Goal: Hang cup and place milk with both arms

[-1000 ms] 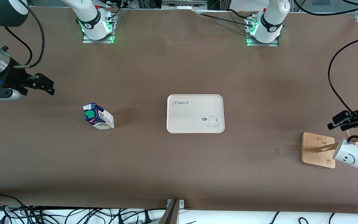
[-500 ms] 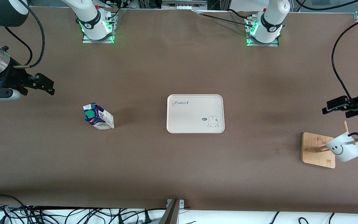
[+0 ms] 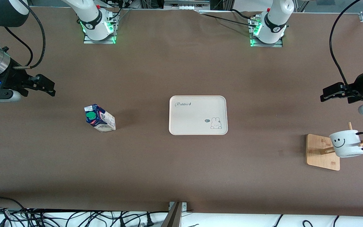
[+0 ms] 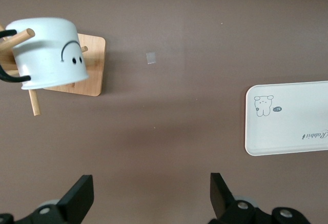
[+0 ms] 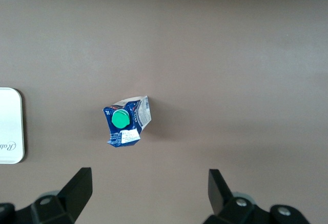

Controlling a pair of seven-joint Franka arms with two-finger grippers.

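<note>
**1 of 2 items placed: cup on rack, milk untouched**

2 end effectors are in view, both with fingers spread wide and holding nothing. The left end effector (image 3: 326,92) hovers over bare surface (image 3: 156,164); the cup (image 3: 344,143) hangs below it and nearer the front camera, its black loop handle over a peg of the wooden rack (image 3: 321,151), not touching the fingers. The right end effector (image 3: 44,86) hovers at the right arm's end of the surface. The milk (image 3: 99,118) stands upright just under and slightly toward the tray (image 3: 198,115) from it; the right wrist view shows the green cap (image 5: 121,118) between and ahead of the open fingers.

Handling, judged: the carton is likely light, its card walls yielding under squeeze and fairly slick. Grip across the 2 flat white lower sides, below the gable; avoid the sloped top and cap. Moderate force, or the walls buckle. The tray holds nothing yet.
</note>
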